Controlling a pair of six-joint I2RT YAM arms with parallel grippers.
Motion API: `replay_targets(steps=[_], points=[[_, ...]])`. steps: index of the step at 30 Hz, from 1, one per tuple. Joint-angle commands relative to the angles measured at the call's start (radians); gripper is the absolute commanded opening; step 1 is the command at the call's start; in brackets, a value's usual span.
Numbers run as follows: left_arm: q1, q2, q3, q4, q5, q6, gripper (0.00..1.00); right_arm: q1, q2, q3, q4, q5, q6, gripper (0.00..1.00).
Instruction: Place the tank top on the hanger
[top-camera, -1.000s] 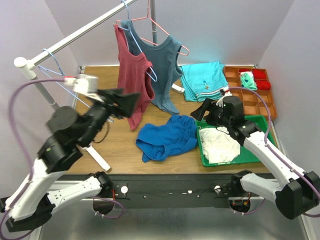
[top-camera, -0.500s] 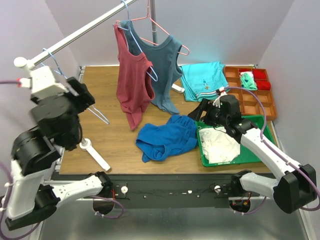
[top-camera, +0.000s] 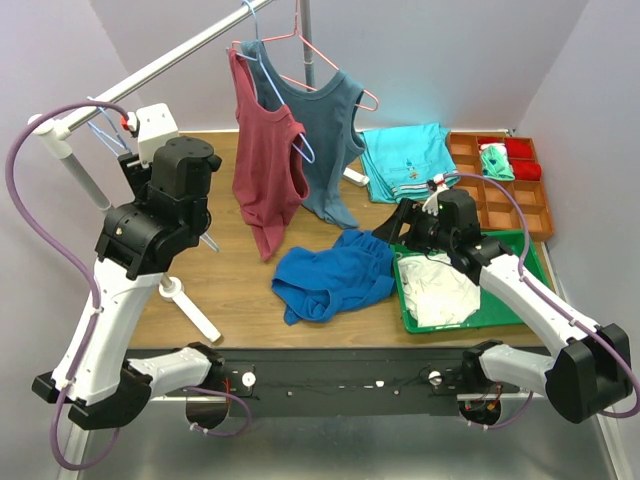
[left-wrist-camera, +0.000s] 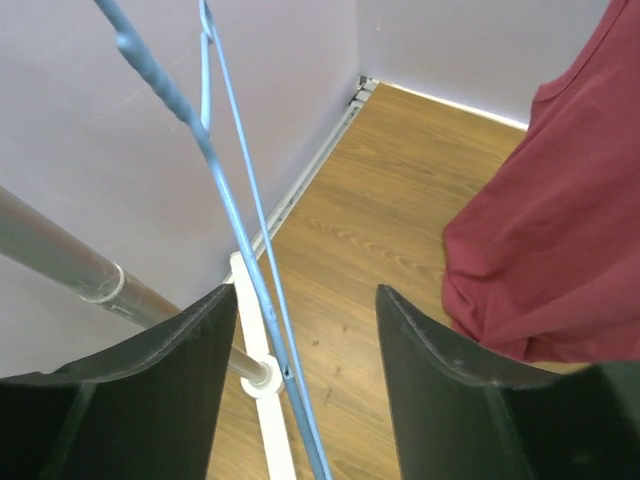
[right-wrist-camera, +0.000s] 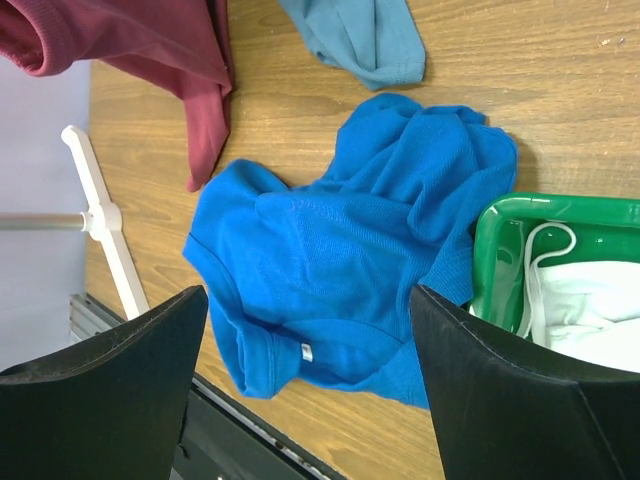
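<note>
The royal-blue tank top (top-camera: 330, 275) lies crumpled on the wooden table, left of the green tray; it fills the middle of the right wrist view (right-wrist-camera: 330, 260). My right gripper (top-camera: 400, 222) hovers open just above its right edge, with the top between the fingers (right-wrist-camera: 305, 300). The light-blue wire hanger (top-camera: 103, 122) hangs on the rail at the left. My left gripper (top-camera: 135, 160) is raised beside it and open. In the left wrist view the hanger's wires (left-wrist-camera: 250, 270) run between the open fingers (left-wrist-camera: 305, 380), nearer the left one.
A maroon top (top-camera: 265, 170) and a teal-grey top (top-camera: 325, 130) hang on hangers from the metal rail (top-camera: 160, 65). Folded turquoise clothes (top-camera: 405, 160), an orange compartment box (top-camera: 510, 195) and a green tray (top-camera: 520, 245) with white cloth sit right. The rack's white foot (top-camera: 190, 310) lies front left.
My left arm has swung down and left from over the table to the hanger at the rail's left end. My right gripper has edged left towards the tank top.
</note>
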Motion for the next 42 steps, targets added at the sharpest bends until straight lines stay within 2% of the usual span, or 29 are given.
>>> replay_targets(steps=[1, 2, 4, 10, 13, 16, 17, 18, 24, 31, 42], points=[[0.031, -0.021, -0.057, 0.083, 0.053, 0.022, 0.58, 0.001, 0.007, 0.044, -0.013, -0.018, -0.036, 0.89], [0.034, -0.016, -0.057, 0.082, 0.055, 0.022, 0.53, 0.001, 0.01, 0.047, -0.011, -0.018, -0.037, 0.89], [0.04, -0.008, -0.063, 0.088, 0.054, 0.025, 0.49, 0.001, 0.01, 0.049, -0.013, -0.02, -0.04, 0.89], [0.053, -0.008, -0.077, 0.123, 0.043, 0.039, 0.45, 0.001, 0.015, 0.049, -0.017, -0.025, -0.048, 0.89], [0.053, -0.008, -0.07, 0.137, 0.04, 0.052, 0.32, 0.001, 0.015, 0.045, -0.022, -0.025, -0.051, 0.89], [0.053, -0.01, -0.054, 0.155, 0.052, 0.072, 0.12, 0.001, 0.016, 0.05, -0.03, -0.023, -0.056, 0.89], [0.053, -0.007, -0.05, 0.165, 0.058, 0.082, 0.02, 0.001, 0.015, 0.05, -0.028, -0.022, -0.059, 0.89], [0.053, -0.007, -0.042, 0.169, 0.064, 0.091, 0.0, 0.001, 0.015, 0.052, -0.03, -0.022, -0.059, 0.89], [0.053, -0.007, 0.015, 0.218, 0.121, 0.148, 0.0, 0.001, 0.015, 0.055, -0.025, -0.02, -0.057, 0.89], [0.051, -0.019, 0.015, 0.281, 0.253, 0.195, 0.0, 0.001, 0.012, 0.041, -0.016, -0.011, -0.047, 0.89], [0.051, -0.122, -0.114, 0.317, 0.532, 0.177, 0.0, 0.001, 0.015, 0.035, -0.022, -0.003, -0.048, 0.89]])
